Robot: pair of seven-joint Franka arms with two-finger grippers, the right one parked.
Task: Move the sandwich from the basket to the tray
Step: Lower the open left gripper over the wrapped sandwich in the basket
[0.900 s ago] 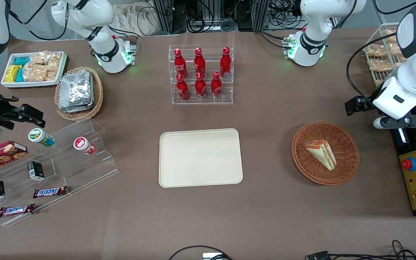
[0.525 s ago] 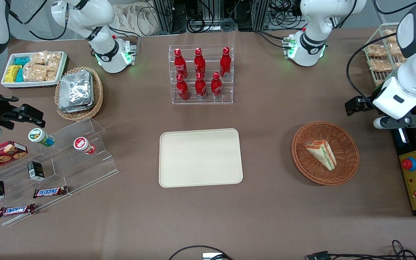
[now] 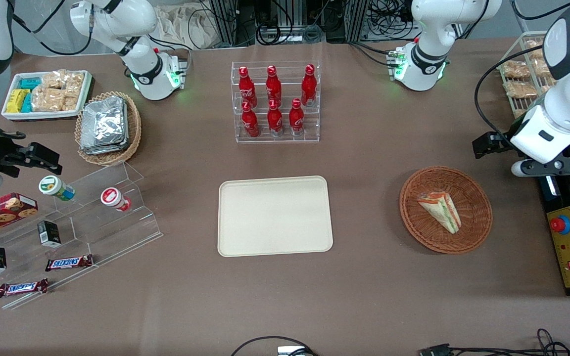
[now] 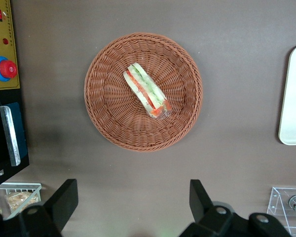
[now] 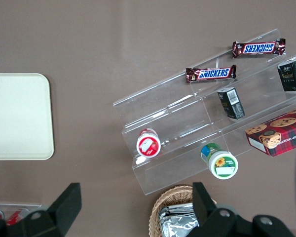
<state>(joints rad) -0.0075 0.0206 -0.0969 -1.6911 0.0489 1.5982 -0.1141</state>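
Observation:
The sandwich (image 3: 440,211), a pale wedge with green and orange-red layers in clear wrap, lies in the round reddish-brown wicker basket (image 3: 478,232). Both also show in the left wrist view, the sandwich (image 4: 147,91) near the middle of the basket (image 4: 108,123). The cream-beige tray (image 3: 274,216) lies flat on the table, beside the basket toward the parked arm's end; its edge shows in the left wrist view (image 4: 293,94). My left gripper (image 3: 522,153) hangs high above the table, a little farther from the front camera than the basket. It is open wide and empty (image 4: 132,202).
A clear rack of red bottles (image 3: 275,101) stands farther from the front camera than the tray. A yellow control box with a red stop button (image 3: 560,225) lies beside the basket at the working arm's table end. A wire rack of bagged snacks (image 3: 520,74) stands there too.

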